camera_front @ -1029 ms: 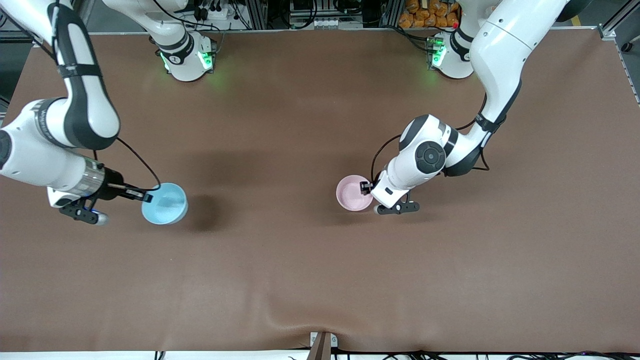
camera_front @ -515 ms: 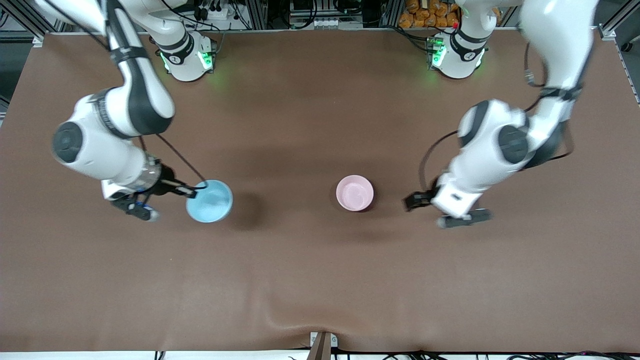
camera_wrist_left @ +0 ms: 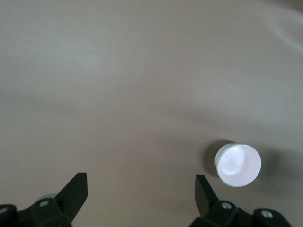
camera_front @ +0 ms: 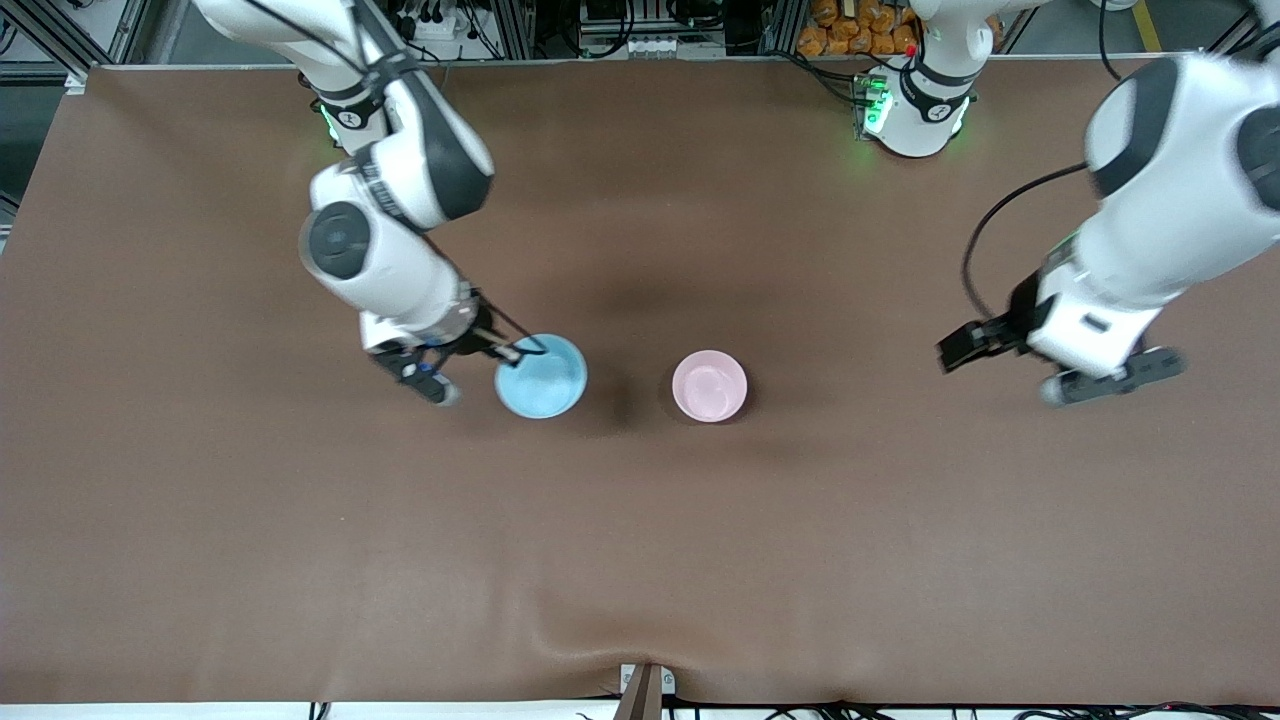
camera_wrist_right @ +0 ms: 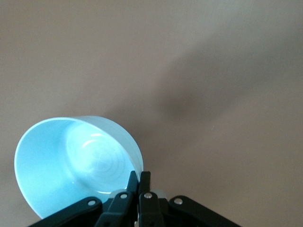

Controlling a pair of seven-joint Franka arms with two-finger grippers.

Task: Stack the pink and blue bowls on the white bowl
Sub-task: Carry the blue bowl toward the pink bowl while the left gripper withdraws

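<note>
Across the whole frame runs a brown desk (camera_front: 640, 520) with a small ripple at its front edge; cables and racks crowd the top strip. The white bowl sits under the pink one. Left hand (camera_front: 1010, 362) hangs released over bare desk toward its own end. Right hand (camera_front: 478, 362) is clenched on the rim of the glossy sky-blue bowl (camera_front: 541, 376), just beside the pale pink bowl (camera_front: 709, 386) sitting mid-desk.

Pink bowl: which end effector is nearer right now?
Right. The right end effector holds the blue bowl up beside the pink bowl; the left end effector, open, is well off toward the left arm's end.
</note>
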